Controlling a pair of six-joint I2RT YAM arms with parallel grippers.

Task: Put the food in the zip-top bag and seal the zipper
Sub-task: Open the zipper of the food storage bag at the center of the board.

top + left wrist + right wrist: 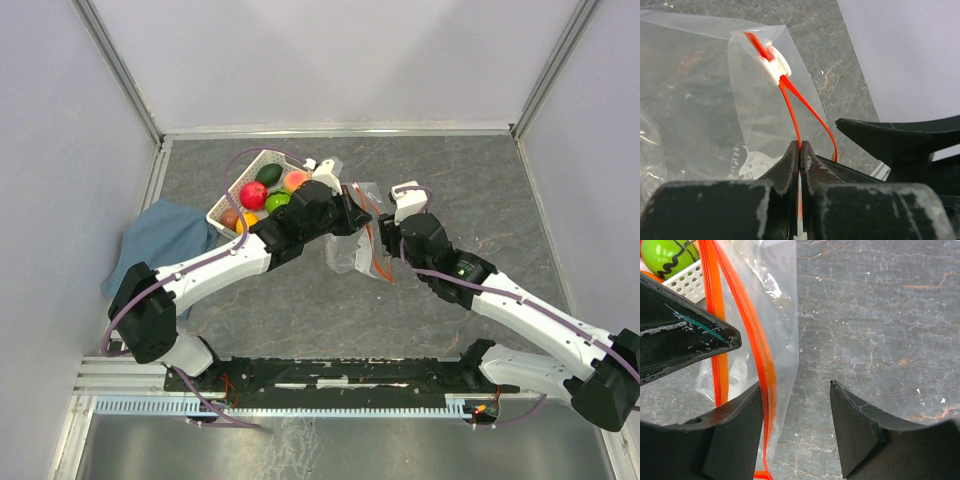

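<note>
The food, a red apple [253, 194], a peach [294, 181], a green round one [277, 201] and others, lies in the white lattice basket [228, 200]. The clear zip-top bag [345, 255] hangs between the two arms. My left gripper [800, 147] is shut on one red-orange strand of the zipper [792, 112], just below its white slider [772, 65]. My right gripper [796, 385] stands open beside the bag. The zipper strip [767, 375] runs along the inner face of its left finger, and the right finger [855, 425] is apart over bare table.
A blue cloth [165, 235] lies left of the basket by the left wall. In the right wrist view the left arm's dark finger [685, 335] crosses in front of the bag, with a green fruit [667, 255] and the basket rim [687, 282] behind it.
</note>
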